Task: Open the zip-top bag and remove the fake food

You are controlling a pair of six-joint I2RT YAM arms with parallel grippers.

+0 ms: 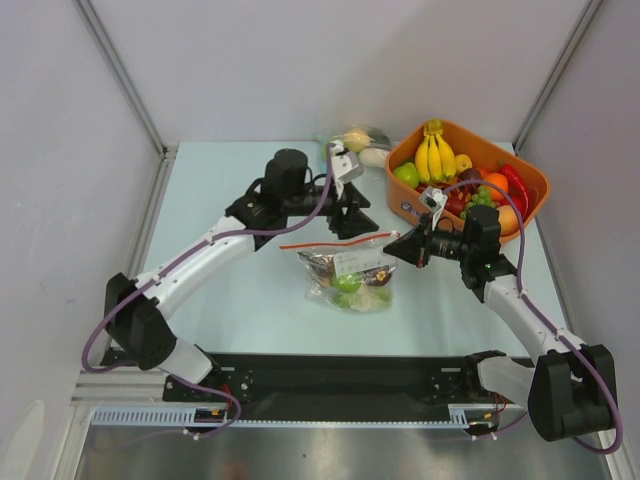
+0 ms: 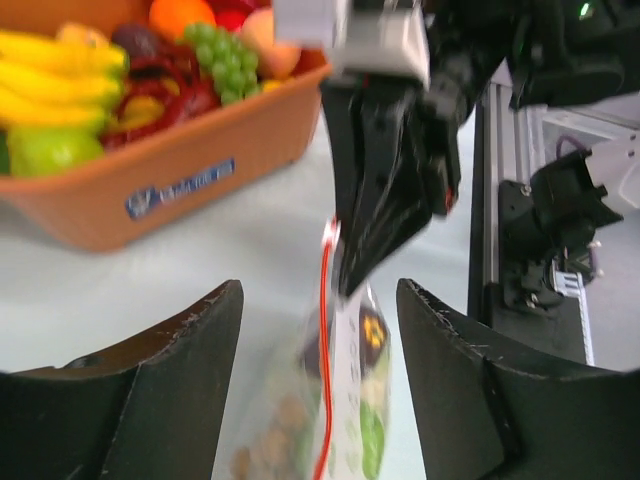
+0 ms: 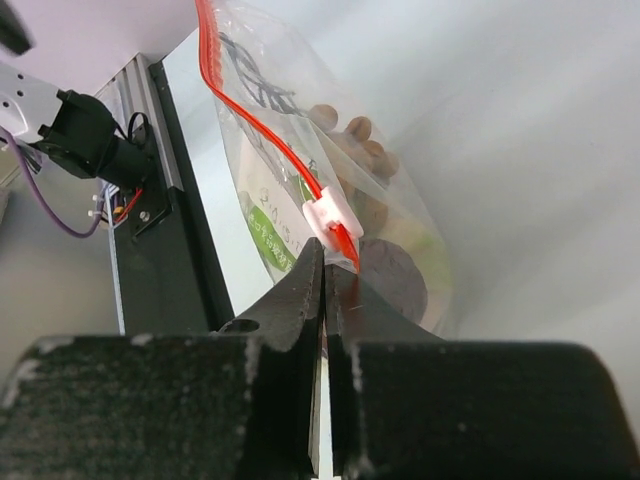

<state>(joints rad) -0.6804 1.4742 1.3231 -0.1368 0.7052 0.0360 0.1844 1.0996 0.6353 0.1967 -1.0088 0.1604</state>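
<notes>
Right claw (image 3: 325, 262) shut, tips pinching the zip-top bag (image 1: 352, 262) at the end of its orange-red zip strip (image 3: 255, 125), by the white slider (image 3: 328, 210). Left claw (image 2: 318, 292) open, gripping nothing, near the strip. Bag rests mid-bench (image 1: 230, 300), fake food (image 1: 347, 284) inside.

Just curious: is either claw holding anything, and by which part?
The right gripper pinches the bag by its corner, at the end of the red zip strip beside the white slider. The left gripper is open, holding nothing.
</notes>
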